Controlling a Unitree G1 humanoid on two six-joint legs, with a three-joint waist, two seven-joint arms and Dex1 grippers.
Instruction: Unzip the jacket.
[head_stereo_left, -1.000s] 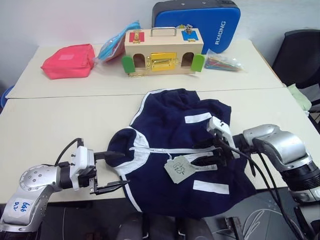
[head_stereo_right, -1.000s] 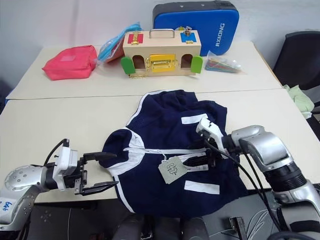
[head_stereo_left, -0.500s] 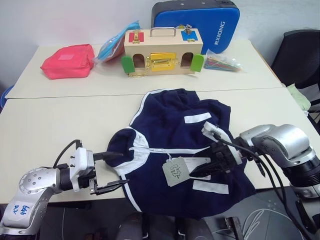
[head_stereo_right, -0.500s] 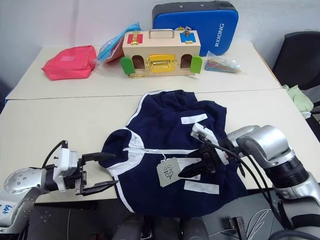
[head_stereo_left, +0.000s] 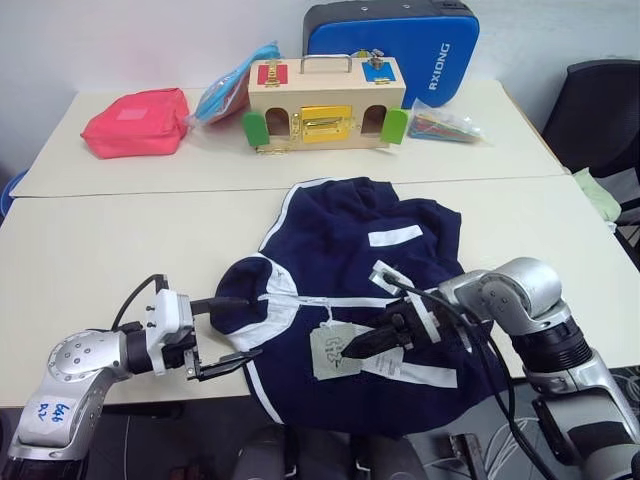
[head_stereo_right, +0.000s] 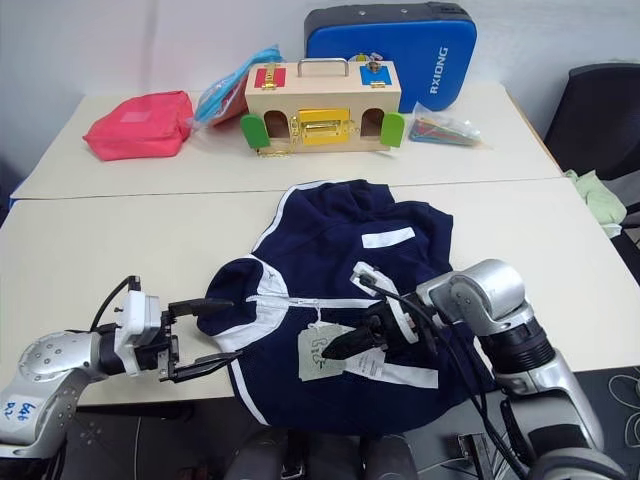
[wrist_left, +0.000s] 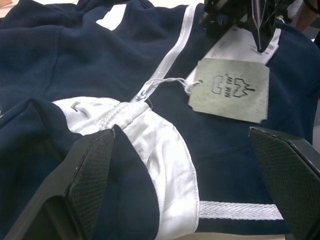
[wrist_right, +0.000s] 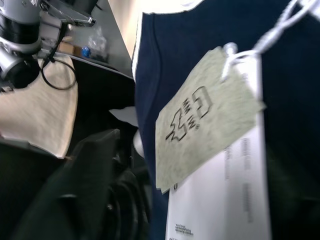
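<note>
Surface (head_stereo_left: 100, 250): two pale cream tabletops butted together, seam running 9 to 3 o'clock; white wall behind; black office chair (head_stereo_left: 600, 110) at 2 o'clock.

Far tabletop, 10 to 1 o'clock: pink fabric pouch (head_stereo_left: 137, 122); wooden latch box with yellow and green fittings (head_stereo_left: 325, 103); blue hard-shell case (head_stereo_left: 395, 45) standing behind it.

Navy blue soft fabric jacket with white piping (head_stereo_left: 350, 250): lies at centre of the near tabletop, its 6 o'clock hem draped over the front edge. White zipper line (head_stereo_left: 330, 301) closed, running 9 to 3 o'clock.

Grey paper hang tag (head_stereo_left: 332, 350): on the jacket front, strung to the zipper.

Left gripper (head_stereo_left: 226, 334): at 8 o'clock, fingers (wrist_left: 90, 170) spread wide either side of the jacket's collar edge.

Right gripper (head_stereo_left: 362, 343): at 5 o'clock, over the hang tag. Its fingers are still apart and closing; they do not pinch anything yet.

Change from earlier frame: right gripper has shifted toward 9 o'clock along the zipper and rolled over; the tag has slid with it. Left gripper stays put.
</note>
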